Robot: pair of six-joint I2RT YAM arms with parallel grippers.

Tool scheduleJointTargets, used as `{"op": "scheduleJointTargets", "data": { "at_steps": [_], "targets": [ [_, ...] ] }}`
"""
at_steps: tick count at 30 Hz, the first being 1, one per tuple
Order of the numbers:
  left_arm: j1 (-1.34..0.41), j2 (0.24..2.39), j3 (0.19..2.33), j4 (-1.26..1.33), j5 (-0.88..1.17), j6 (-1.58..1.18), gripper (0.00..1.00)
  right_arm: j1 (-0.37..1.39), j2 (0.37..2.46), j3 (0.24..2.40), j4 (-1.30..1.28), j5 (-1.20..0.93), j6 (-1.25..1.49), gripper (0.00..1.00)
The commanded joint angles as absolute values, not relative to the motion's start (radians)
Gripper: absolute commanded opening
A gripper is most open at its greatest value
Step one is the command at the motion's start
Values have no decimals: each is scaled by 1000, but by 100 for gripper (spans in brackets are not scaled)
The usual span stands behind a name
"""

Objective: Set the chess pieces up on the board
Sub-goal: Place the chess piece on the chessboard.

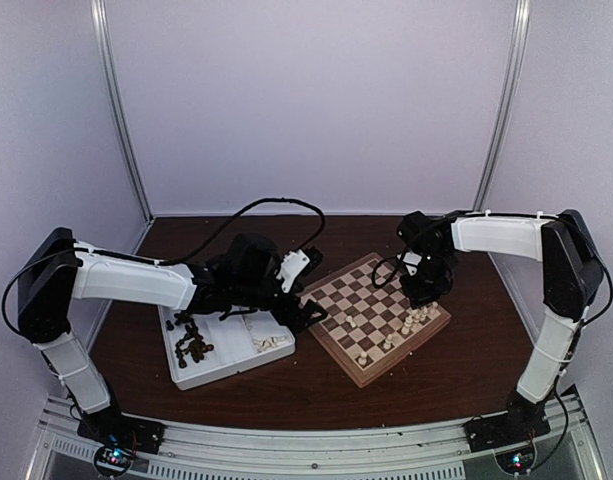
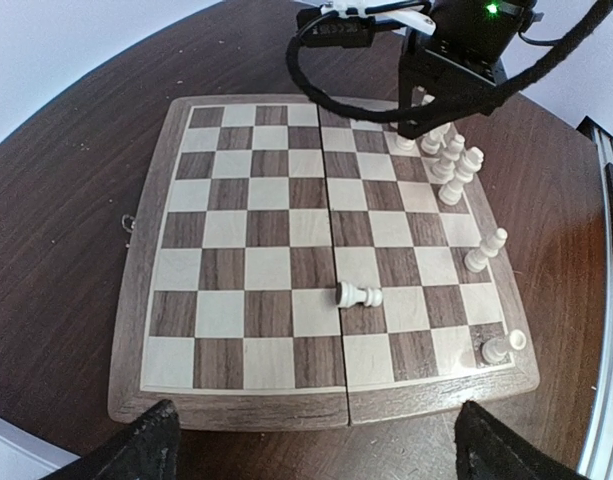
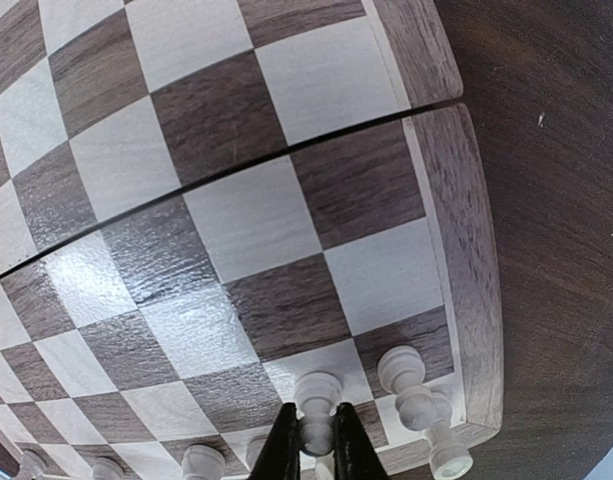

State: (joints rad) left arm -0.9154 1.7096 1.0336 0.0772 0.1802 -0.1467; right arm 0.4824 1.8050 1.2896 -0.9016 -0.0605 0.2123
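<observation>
**Cream pieces on the board's right side, dark set in the tray**

The board (image 1: 338,300) lies right of centre on the brown table (image 1: 456,375), turned so that a corner points to the near side. A row of cream pieces (image 1: 418,320) stands along its right edge, bunched toward the far end, with a few more spaced out toward the near corner. One fallen cream piece (image 2: 359,294) lies on its side in the middle of the board.

The right gripper (image 3: 317,448) hangs over the bunched end of that row. Its two fingers are drawn in close on either side of a standing cream piece (image 3: 317,400), clamping it, and more cream pieces stand just beside it.

The left gripper (image 2: 321,445) hovers at the board's left edge with its fingers spread wide apart, holding nothing.

Left of the board, touching or nearly touching it, is a white tray (image 1: 231,368). Its left compartment holds the dark brown pieces (image 1: 192,340) in a heap. Its right compartment holds a few loose cream ones (image 1: 272,343).
</observation>
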Motion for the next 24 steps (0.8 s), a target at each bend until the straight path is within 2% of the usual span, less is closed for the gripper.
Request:
{"op": "scheduleJointTargets", "data": {
  "at_steps": [1,24],
  "targets": [
    [-907,1720,1063,95,183,-142,96,477,1816,1287,-892,-38,207,11],
    [-907,1715,1060,92,197,-135,94,477,1784,1310,-915,-27,203,18]
  ]
}}
